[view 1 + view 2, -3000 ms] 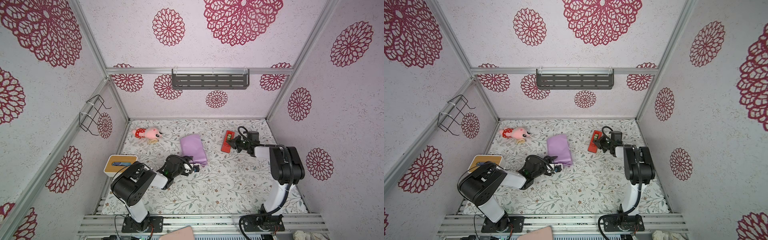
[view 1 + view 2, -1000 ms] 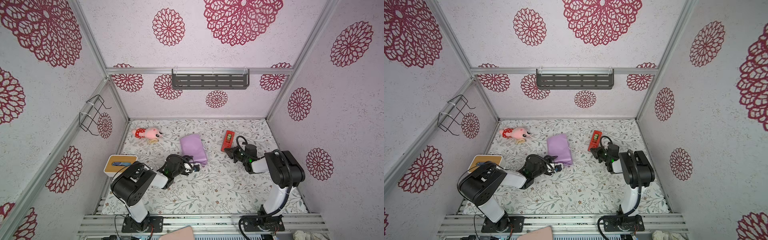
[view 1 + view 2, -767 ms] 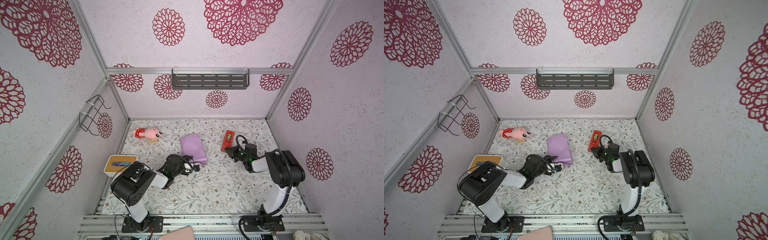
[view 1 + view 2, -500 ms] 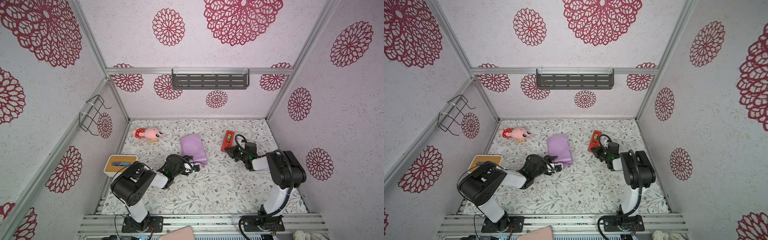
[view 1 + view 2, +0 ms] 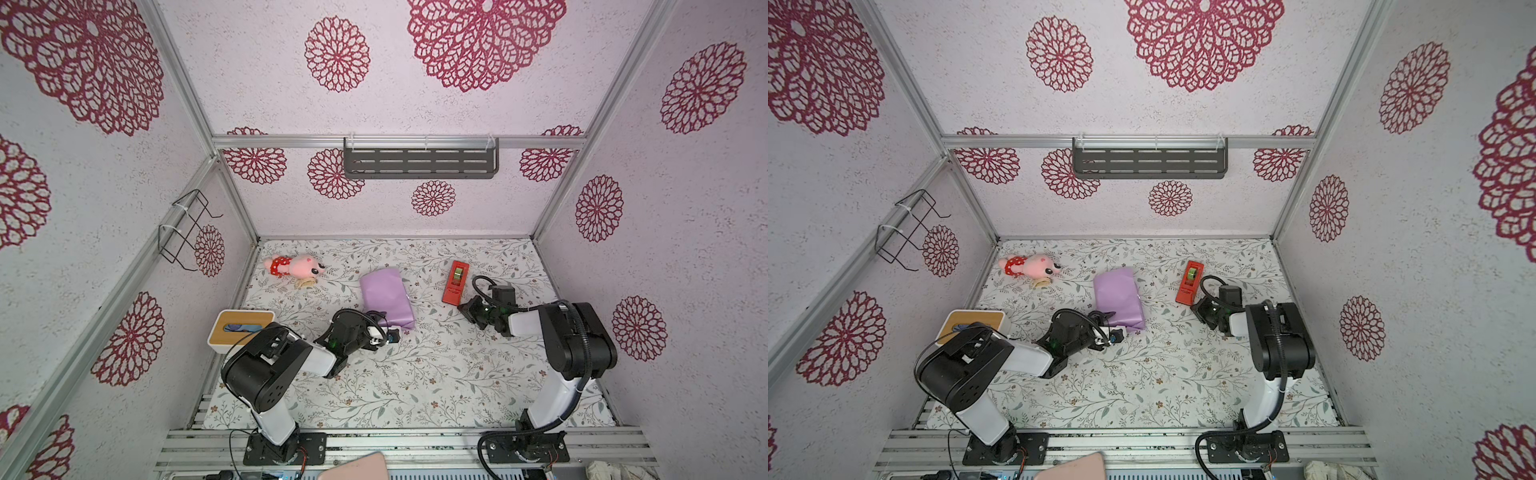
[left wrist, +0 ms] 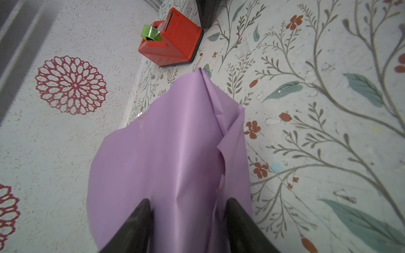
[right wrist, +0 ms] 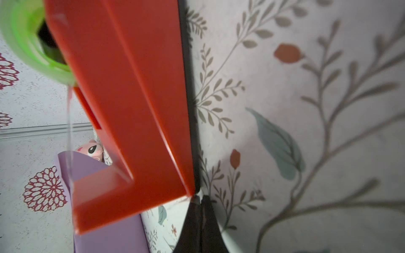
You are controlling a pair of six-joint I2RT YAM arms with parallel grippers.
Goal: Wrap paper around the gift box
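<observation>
The gift box is hidden under the lilac paper (image 5: 384,291) (image 5: 1117,295), which lies as a wrapped parcel mid-table in both top views. My left gripper (image 5: 384,326) (image 5: 1113,323) sits at the parcel's near end. In the left wrist view its two fingers stand apart with a creased ridge of paper (image 6: 164,153) pressed between them, so the gripper (image 6: 188,201) grips the paper. My right gripper (image 5: 464,308) (image 7: 200,198) is shut, its tips at the near corner of the red tape dispenser (image 5: 455,282) (image 7: 131,109).
A pink plush toy (image 5: 297,266) lies at the back left. A white tissue box with a wooden top (image 5: 241,330) stands beside the left arm. A grey shelf (image 5: 419,158) hangs on the back wall and a wire rack (image 5: 187,228) on the left wall.
The right gripper has drawn back from over the tape dispenser to just off its near end, and has clearly shifted over the last second. The left gripper and the parcel have not moved.
</observation>
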